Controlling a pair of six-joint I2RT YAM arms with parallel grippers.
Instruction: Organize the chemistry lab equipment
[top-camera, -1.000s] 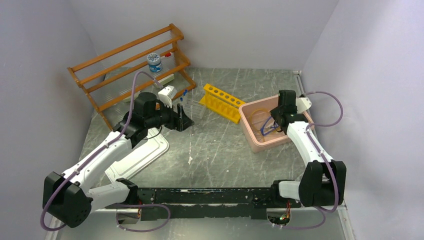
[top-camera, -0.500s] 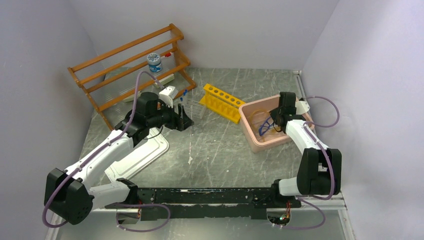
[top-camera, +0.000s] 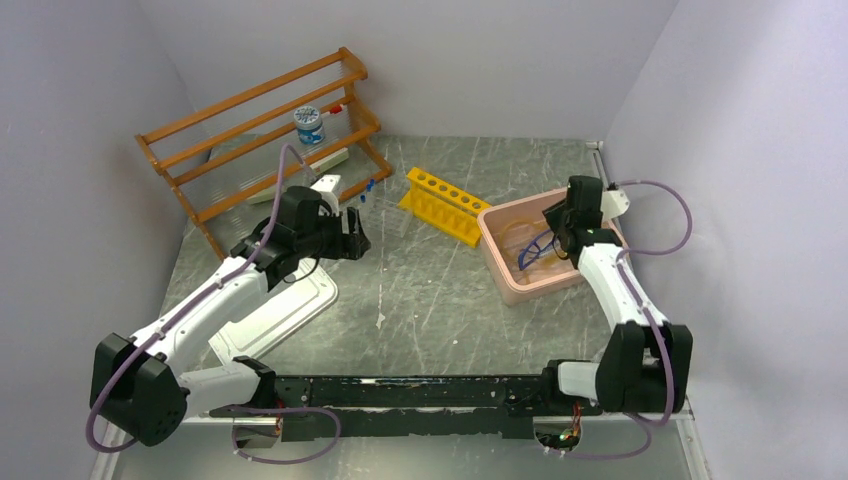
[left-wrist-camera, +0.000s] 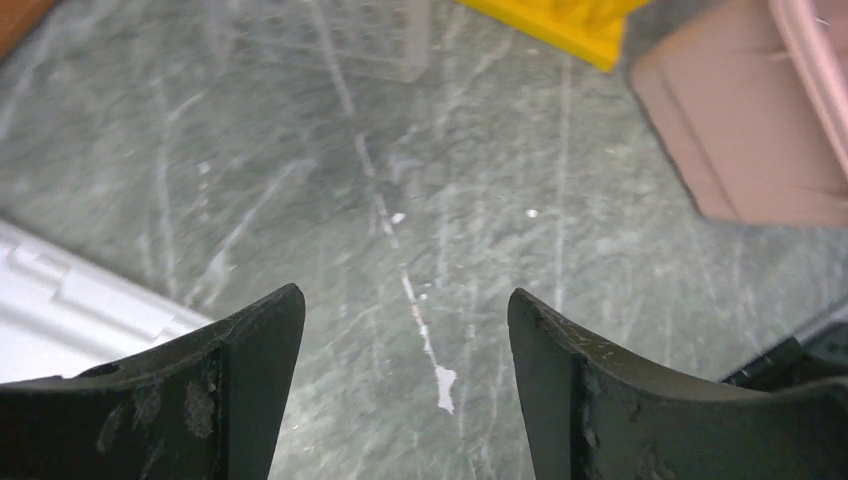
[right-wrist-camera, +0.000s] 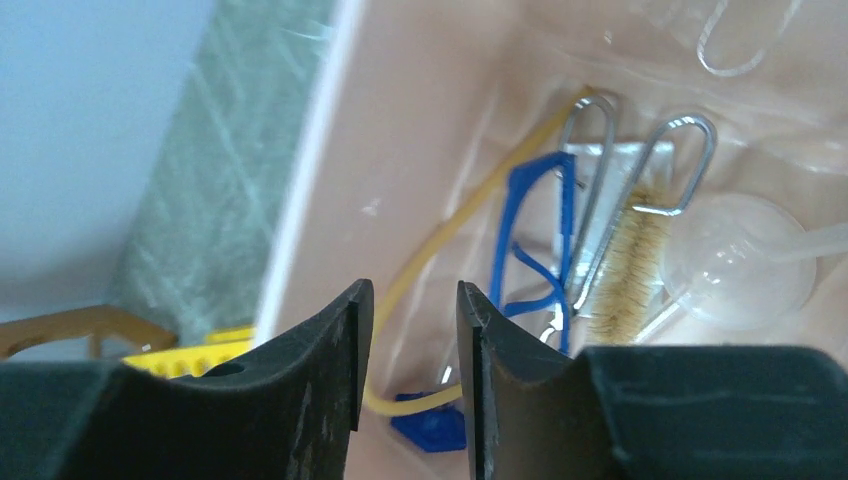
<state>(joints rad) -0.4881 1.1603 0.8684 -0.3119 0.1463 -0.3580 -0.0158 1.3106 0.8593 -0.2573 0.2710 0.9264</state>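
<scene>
My left gripper (top-camera: 352, 235) is open and empty above bare table, as its wrist view (left-wrist-camera: 400, 300) shows. A clear item (left-wrist-camera: 370, 45) with a small blue piece (top-camera: 369, 186) stands just beyond it. My right gripper (top-camera: 556, 228) hovers over the pink bin (top-camera: 500, 262), its jaws (right-wrist-camera: 413, 290) narrowly apart with nothing between them. In the bin lie a tan rubber hose (right-wrist-camera: 470, 215), a blue loop-shaped frame (right-wrist-camera: 540, 235), a wire-handled brush (right-wrist-camera: 625, 265), a clear round-bulbed piece (right-wrist-camera: 735, 260) and a blue base (right-wrist-camera: 430, 425).
A yellow tube rack (top-camera: 445, 205) lies between the arms, left of the bin. The orange-brown wooden shelf rack (top-camera: 250, 120) stands back left with a blue-lidded jar (top-camera: 310, 125) on it. A white tray (top-camera: 275, 310) lies under the left arm.
My left gripper has drawn back to the left, away from the clear item. My right gripper has shifted slightly back over the bin.
</scene>
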